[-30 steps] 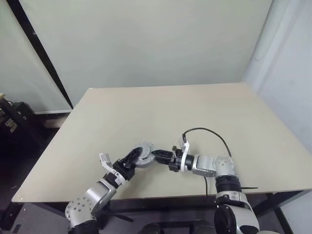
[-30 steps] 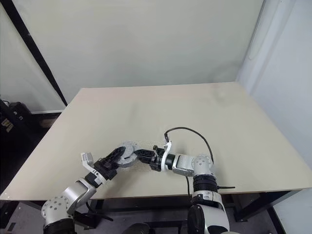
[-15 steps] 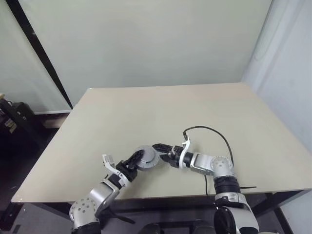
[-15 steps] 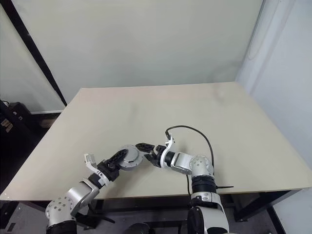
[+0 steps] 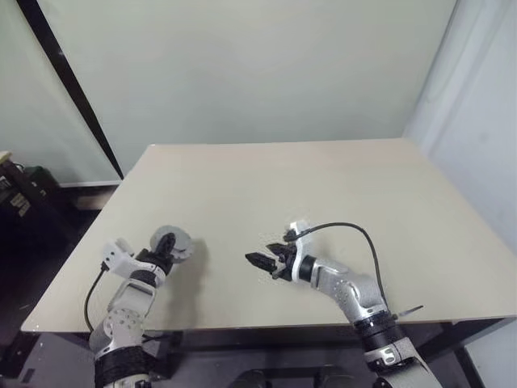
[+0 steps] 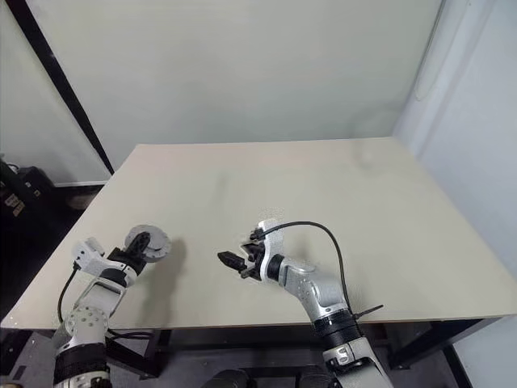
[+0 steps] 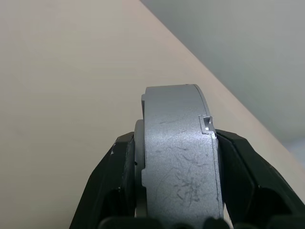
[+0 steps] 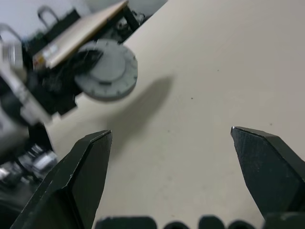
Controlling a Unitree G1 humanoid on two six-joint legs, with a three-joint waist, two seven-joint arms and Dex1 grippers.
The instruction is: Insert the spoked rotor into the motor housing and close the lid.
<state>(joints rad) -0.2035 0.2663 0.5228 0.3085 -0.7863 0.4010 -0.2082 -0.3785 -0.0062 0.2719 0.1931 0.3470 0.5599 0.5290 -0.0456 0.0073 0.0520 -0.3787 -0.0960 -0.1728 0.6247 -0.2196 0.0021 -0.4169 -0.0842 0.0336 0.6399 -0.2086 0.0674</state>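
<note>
My left gripper is shut on a squat round grey part, held edge-on above the table's front left. The thick grey body is the motor housing. A thinner grey disc, the lid, lies against one face and shows its plain light side. One black finger presses on each flat face. The spoked rotor is hidden. My right gripper hangs open and empty over the front middle of the table, pointing left toward the held part, well apart from it.
A black cable loops over my right forearm. The table's front edge runs just below both grippers and its left edge is close to the left gripper. Dark equipment stands on the floor at the left.
My right gripper has opened and let go of the grey part. My left gripper has carried that part away to the left and rolled it edge-on.
</note>
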